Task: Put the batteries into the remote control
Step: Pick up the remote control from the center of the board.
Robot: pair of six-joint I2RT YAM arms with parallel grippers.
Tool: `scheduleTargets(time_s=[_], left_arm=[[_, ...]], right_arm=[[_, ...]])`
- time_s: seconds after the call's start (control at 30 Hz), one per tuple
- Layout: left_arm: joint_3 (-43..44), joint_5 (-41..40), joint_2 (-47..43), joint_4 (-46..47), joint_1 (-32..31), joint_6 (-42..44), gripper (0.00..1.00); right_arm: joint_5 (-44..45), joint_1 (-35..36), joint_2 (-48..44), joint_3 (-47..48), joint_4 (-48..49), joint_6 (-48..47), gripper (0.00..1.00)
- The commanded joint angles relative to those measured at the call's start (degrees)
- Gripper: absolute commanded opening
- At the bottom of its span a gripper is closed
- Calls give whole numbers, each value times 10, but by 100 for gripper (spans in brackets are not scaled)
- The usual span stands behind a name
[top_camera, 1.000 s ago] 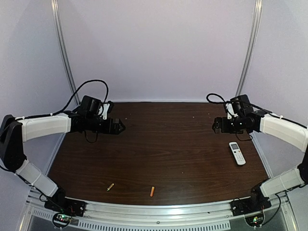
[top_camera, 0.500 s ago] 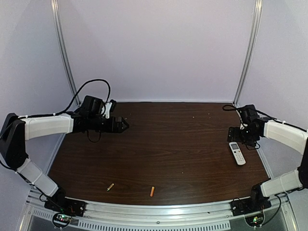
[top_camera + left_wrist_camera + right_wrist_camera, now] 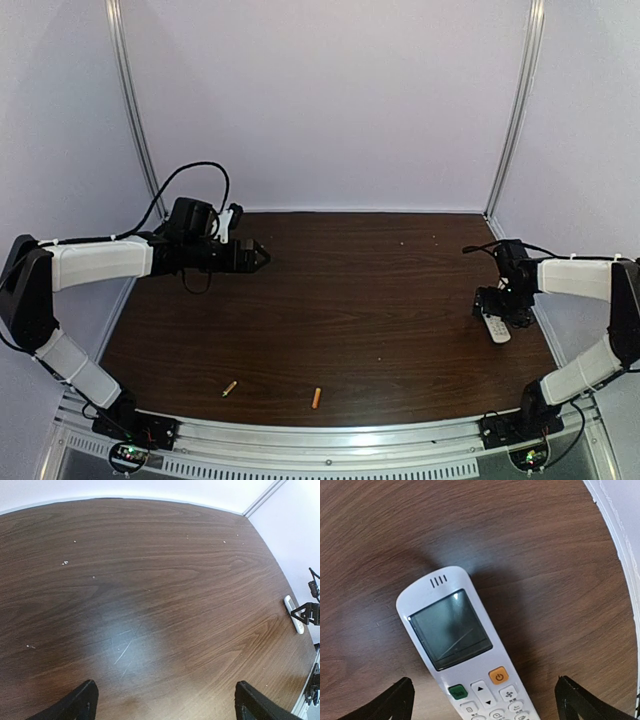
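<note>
the left arm [image 3: 100, 262] climbs from its base in the lower left corner of the top view, folds at the left edge, and runs its white forearm level toward the right. the left gripper [image 3: 255, 256] hangs above the upper left part of the table [image 3: 350, 300], pointing to the right, holding nothing. in the left wrist view its two dark fingers [image 3: 82, 702] sit in the bottom corners, spread wide, with only bare wood between them (left gripper [image 3: 165, 705]).

the right arm [image 3: 575, 278] rises from the lower right corner, bends at the right edge, and reaches its forearm leftward, the wrist tipped down. the right gripper [image 3: 500, 308] points down at the remote [image 3: 497, 330], which lies flat on the table near its right edge. in the right wrist view the remote [image 3: 460, 645] lies face up, its display end toward the upper left and its buttons running off the bottom edge. the fingers [image 3: 400, 697] stand wide apart in the bottom corners, one on each side of it and clear of it (right gripper [image 3: 485, 700]). the left wrist view shows the remote [image 3: 294, 614] small at the right edge, with the dark right gripper just beside it.

the brass battery [image 3: 229, 388] and the orange battery [image 3: 316, 397] lie on the table near its front edge, at the lower middle of the top view, near each other but apart, and well away from the remote and both grippers.
</note>
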Motion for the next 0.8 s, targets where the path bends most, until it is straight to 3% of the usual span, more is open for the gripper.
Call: scheduleTargets(time_s=[0.0, 0.3, 0.57, 0.77], left_arm=[[-1, -1, 3, 21, -2, 4, 97], [-15, -1, -6, 33, -2, -2, 97], [-33, 16, -9, 60, -2, 0, 97], [-40, 19, -15, 67, -2, 6, 97]], right_arm=[[-34, -2, 12, -10, 25, 3, 100], [-65, -2, 11, -22, 36, 3, 94], [-76, 1, 40, -25, 50, 5, 70], [-64, 1, 68, -13, 57, 7, 61]])
